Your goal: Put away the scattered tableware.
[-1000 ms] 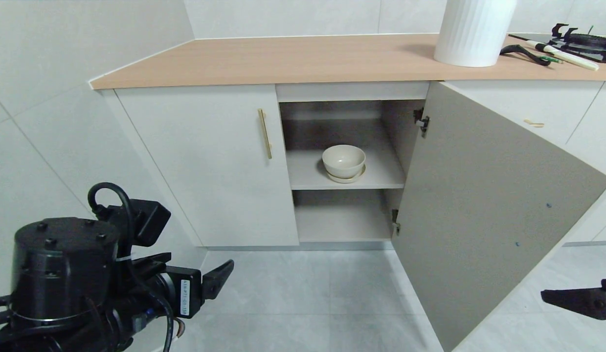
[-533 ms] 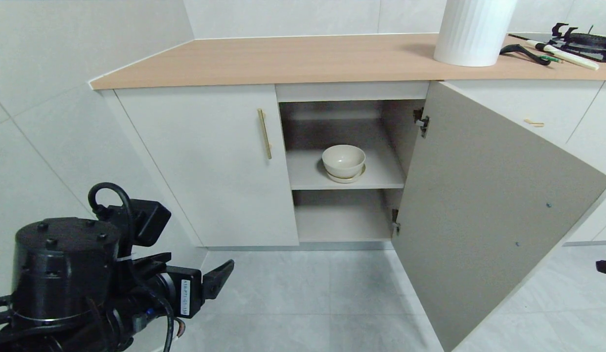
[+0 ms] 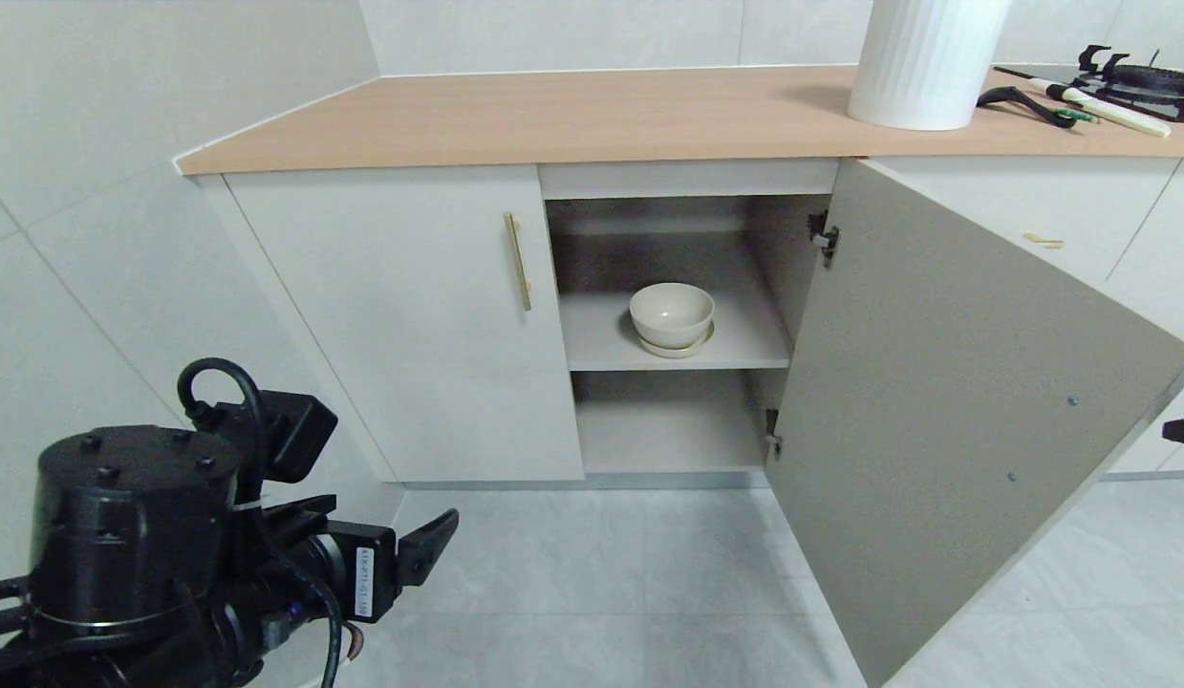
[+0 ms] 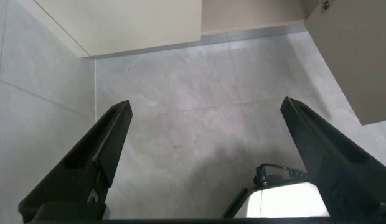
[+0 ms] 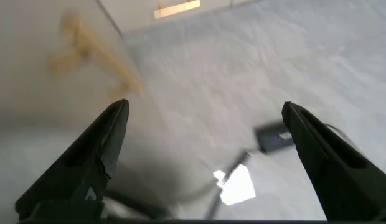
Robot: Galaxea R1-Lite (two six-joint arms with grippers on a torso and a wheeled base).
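Bowl (image 3: 672, 312) sits on a saucer (image 3: 682, 350), upper cupboard shelf (image 3: 601, 339).
Door (image 3: 936, 401) hangs open; left claw (image 4: 205, 109) and right claw (image 5: 205, 107) are both spread, empty. Bowl looks light, rigid, glazed, breakable: best pinched at its rim.

Cream bowl (image 3: 672, 311), upright, mouth up, sits on small cream plate (image 3: 689, 350). The pair rests mid-width on the upper shelf (image 3: 601, 346), near its front edge.

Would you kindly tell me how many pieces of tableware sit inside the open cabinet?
2: a bowl on the upper shelf, and a plate under it. Others may hide behind the closed door.
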